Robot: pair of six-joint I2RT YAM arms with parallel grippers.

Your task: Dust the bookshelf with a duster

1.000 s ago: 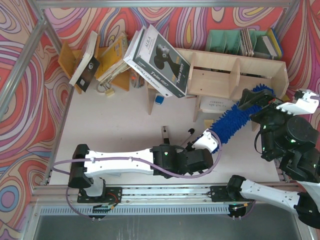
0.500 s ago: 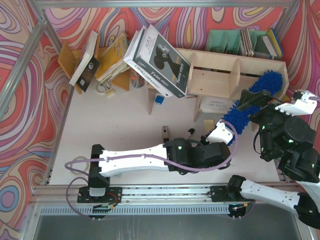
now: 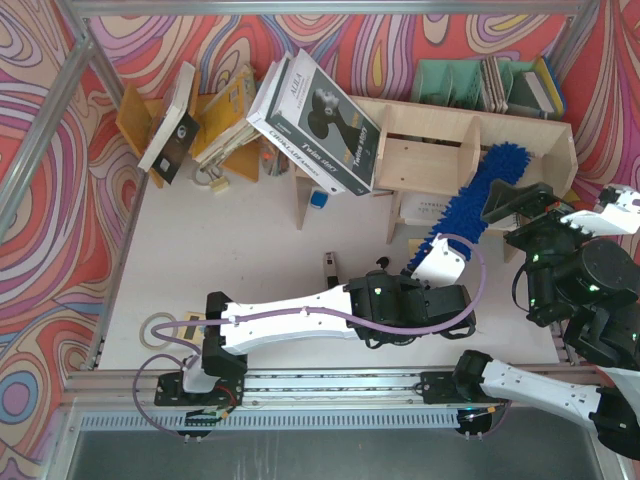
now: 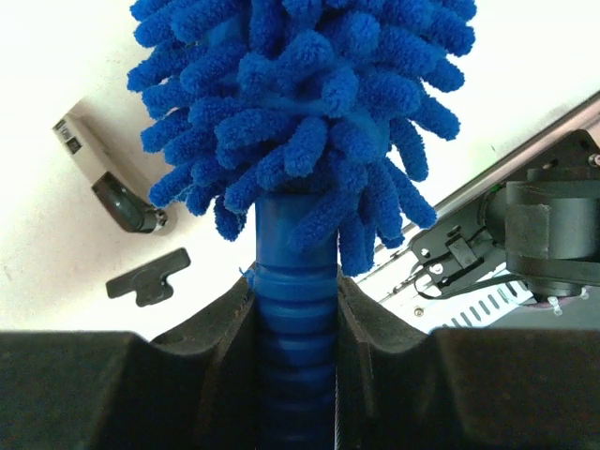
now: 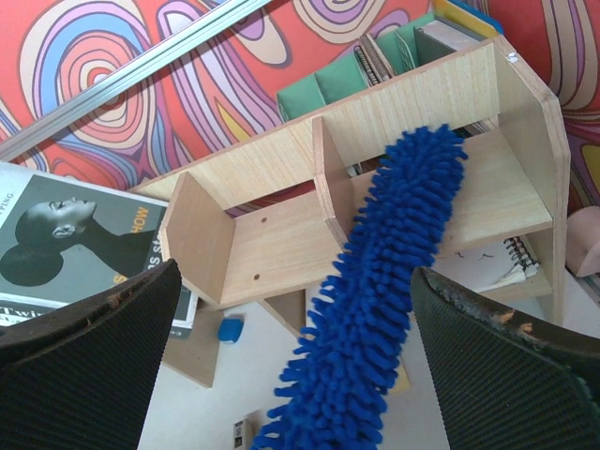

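Observation:
The pale plywood bookshelf (image 3: 440, 150) stands at the back right, its open compartments also showing in the right wrist view (image 5: 272, 248). The bright-blue fluffy duster (image 3: 478, 195) slants up from my left gripper (image 3: 432, 262), and its tip lies in the shelf's right compartment. In the left wrist view the left gripper (image 4: 295, 291) is shut on the duster's ribbed blue handle, with the fluffy head (image 4: 300, 103) just beyond the fingers. My right gripper (image 3: 565, 205) hovers to the right of the duster, open and empty. From its wrist view (image 5: 292, 281) the duster (image 5: 384, 291) runs between its wide-apart fingers without touching them.
A large black-and-white magazine (image 3: 320, 120) leans on the shelf's left end. To the left of it is an orange-yellow rack with books (image 3: 215, 120). Green file holders (image 3: 450, 80) stand behind the shelf. A small black-and-silver tool (image 3: 330, 268), a blue block (image 3: 318, 199) and a tape ring (image 3: 158, 330) lie on the table.
My left arm has reached further right and forward. The duster has swung up onto the shelf, and its tip has moved from beside the right gripper into the right compartment. The right gripper has barely moved.

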